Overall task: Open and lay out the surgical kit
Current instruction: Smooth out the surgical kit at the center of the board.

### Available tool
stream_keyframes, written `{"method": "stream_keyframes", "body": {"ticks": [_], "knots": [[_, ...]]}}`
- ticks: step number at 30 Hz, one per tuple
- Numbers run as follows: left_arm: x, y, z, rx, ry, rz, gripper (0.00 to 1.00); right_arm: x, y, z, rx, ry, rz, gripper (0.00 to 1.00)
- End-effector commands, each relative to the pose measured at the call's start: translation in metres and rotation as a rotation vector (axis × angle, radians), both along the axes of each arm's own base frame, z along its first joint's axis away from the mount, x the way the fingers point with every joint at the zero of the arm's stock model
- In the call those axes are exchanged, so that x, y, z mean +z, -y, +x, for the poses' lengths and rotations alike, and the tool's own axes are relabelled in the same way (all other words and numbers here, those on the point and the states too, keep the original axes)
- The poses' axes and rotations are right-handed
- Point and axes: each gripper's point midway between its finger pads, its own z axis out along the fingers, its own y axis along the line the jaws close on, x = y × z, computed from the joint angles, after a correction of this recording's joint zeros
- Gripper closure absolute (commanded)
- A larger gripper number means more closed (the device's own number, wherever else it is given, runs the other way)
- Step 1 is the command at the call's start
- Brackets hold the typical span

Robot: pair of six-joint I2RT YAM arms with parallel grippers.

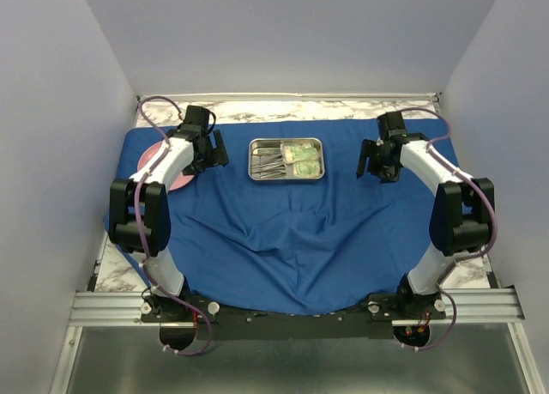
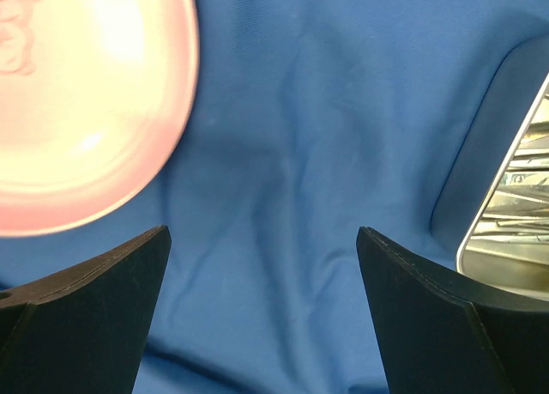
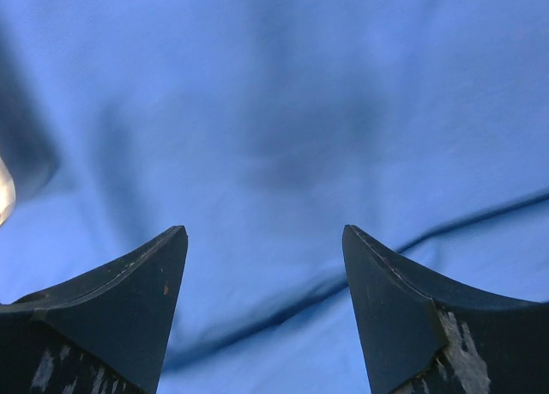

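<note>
A: Where is the kit at this moment?

B: The blue cloth (image 1: 292,239) lies opened over almost the whole worktop (image 1: 283,109). It has several folds in the middle, toward the near edge. The steel tray (image 1: 286,160) stands on the cloth, about halfway along the far edge.

A: And what is inside the tray?

B: Two yellow-green packets (image 1: 302,154) lie in its right half and thin metal tools (image 1: 269,160) in its left half. I cannot tell the tools apart, they are too small.

A: Is something else on the cloth?

B: Yes, a pink plate (image 2: 86,111) near the far left corner. The left arm covers part of it in the top view.

A: How are the jaws of the left gripper (image 2: 262,239)?

B: They are released and stand wide apart. Between them I see only cloth. This gripper is above the cloth between the plate and the tray, and the corner of the tray shows at the right border of its camera.

A: And the right gripper (image 3: 264,231)?

B: Its jaws are also released and grasp nothing. It is above bare cloth to the right of the tray, not touching the tray.
</note>
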Motion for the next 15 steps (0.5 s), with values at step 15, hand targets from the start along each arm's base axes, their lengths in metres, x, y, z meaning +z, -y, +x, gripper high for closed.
{"method": "stream_keyframes", "body": {"ticks": [15], "knots": [[-0.062,0.019,-0.011,-0.078,-0.144,0.081,0.06,-0.044,-0.011,0.014,0.082,-0.134,0.037,0.25]]}}
